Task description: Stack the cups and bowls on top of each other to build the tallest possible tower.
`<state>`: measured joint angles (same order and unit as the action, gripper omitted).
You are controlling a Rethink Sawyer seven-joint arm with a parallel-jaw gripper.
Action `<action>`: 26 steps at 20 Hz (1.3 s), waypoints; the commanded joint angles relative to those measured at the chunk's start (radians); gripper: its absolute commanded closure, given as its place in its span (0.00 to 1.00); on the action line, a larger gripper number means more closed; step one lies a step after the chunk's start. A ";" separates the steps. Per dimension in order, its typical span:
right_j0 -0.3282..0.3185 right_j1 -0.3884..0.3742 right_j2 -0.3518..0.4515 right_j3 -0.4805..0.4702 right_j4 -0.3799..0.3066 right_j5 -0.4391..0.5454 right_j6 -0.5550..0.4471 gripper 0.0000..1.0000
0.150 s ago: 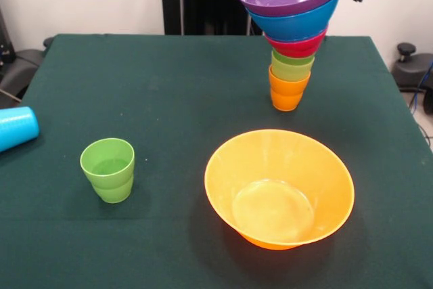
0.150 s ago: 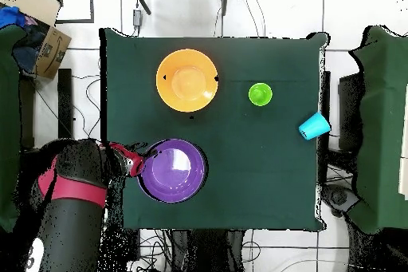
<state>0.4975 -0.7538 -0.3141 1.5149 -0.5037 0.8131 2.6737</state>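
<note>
We see a dark green cloth-covered table point(image 1: 169, 86). On it, the tower point(image 1: 292, 38) runs orange, lime green, red, blue, then glossy purple at its top. The large plastic bowl point(image 1: 279, 187) is orange, the stepped plastic cup point(image 1: 108, 169) lime green, the tipped plastic cup point(image 1: 15, 128) light blue.

In the front view, the tower point(image 1: 291, 38) stands far right on the table point(image 1: 169, 86); the big bowl point(image 1: 279, 187) sits before it, a stepped cup point(image 1: 108, 169) left, another cup point(image 1: 15, 127) lying at the left edge.
</note>
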 commanded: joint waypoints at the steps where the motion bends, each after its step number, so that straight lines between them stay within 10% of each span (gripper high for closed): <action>1: 0.001 0.022 0.054 0.008 -0.040 -0.049 0.000 0.00; 26: -0.027 -0.028 0.078 0.014 -0.021 0.022 -0.109 0.00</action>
<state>0.4966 -0.7578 -0.3144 1.5150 -0.5037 0.8131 2.6737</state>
